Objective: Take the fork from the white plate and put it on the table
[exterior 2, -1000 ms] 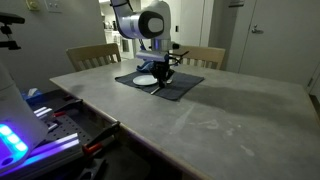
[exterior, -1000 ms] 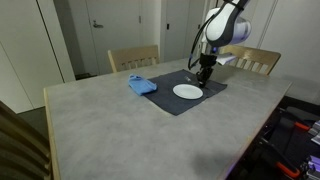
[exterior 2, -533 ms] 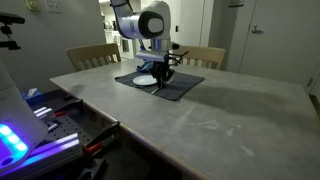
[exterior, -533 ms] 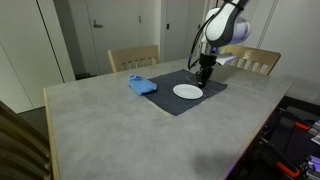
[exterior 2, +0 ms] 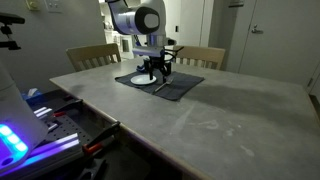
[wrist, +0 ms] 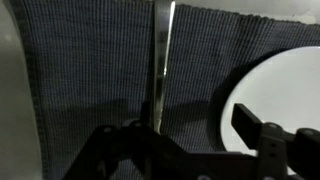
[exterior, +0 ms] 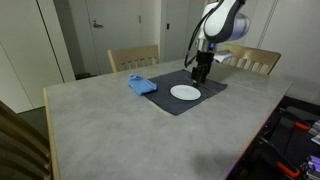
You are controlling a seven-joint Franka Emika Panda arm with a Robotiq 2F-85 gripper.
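Status: fork [wrist: 162, 60] lies flat on the dark mat [wrist: 90, 70], just beside the white plate [wrist: 285, 90], not on it. Claw [wrist: 190, 130] hangs above, jaws wide apart, gripping nothing. Placement appears done; withdrawal is left.

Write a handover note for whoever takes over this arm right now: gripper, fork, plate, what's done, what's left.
Gripper: open, holding nothing, hovering over the dark mat.
Fork: lying flat on the mat beside the white plate, not on it; in the wrist view it sits between the open fingers.
Done: fork is off the plate.
Left: probably just lift clear. If the bare table is wanted, move the fork off the mat.
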